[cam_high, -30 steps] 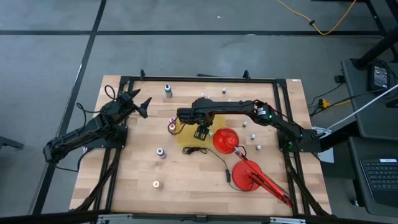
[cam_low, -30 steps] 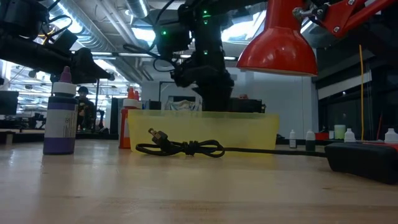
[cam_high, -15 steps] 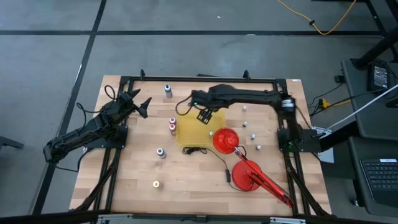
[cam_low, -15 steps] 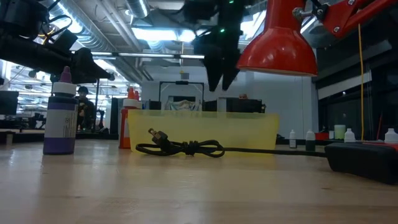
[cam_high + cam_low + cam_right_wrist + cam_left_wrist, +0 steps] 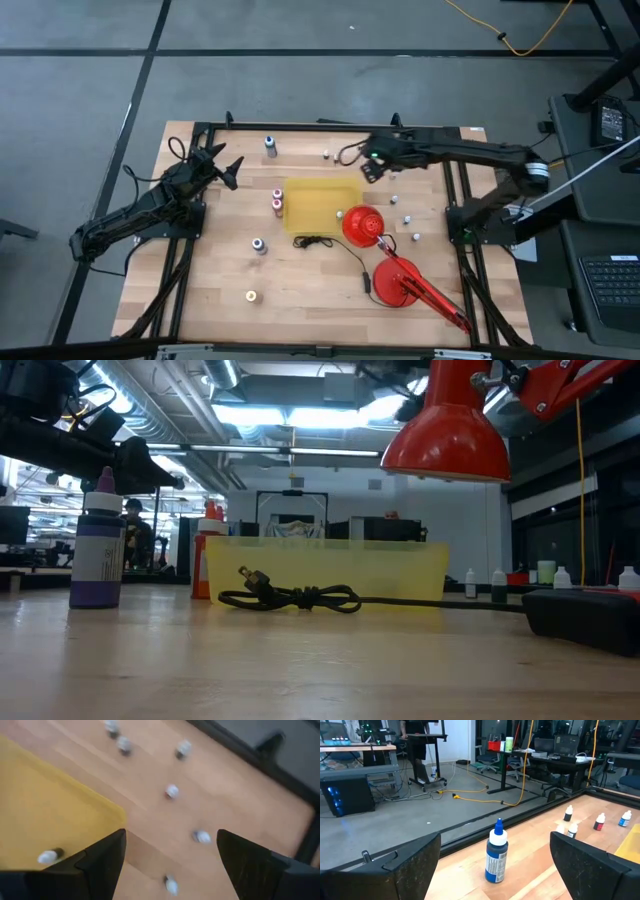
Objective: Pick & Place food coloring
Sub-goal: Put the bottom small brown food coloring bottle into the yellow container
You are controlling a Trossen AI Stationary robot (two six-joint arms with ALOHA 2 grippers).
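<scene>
The food coloring bottles stand scattered on the wooden table. A blue-topped bottle stands upright near the far edge, ahead of my left gripper, which is open and waits at the left. Red and pink ones stand by the yellow tray, a purple one and an orange-yellow one nearer. One small pale bottle stands upright in the tray. My right gripper hangs open in the air beyond the tray's far right corner.
A red desk lamp has its shade at the tray's right edge, its base nearer, and its black cable before the tray. Several tiny white-topped bottles dot the table's right half. A black frame borders the table.
My right gripper has risen out of the yellow tray and swung toward the table's far right. A small pale bottle now shows standing in the tray close to where the gripper stood. My left arm has kept still.
</scene>
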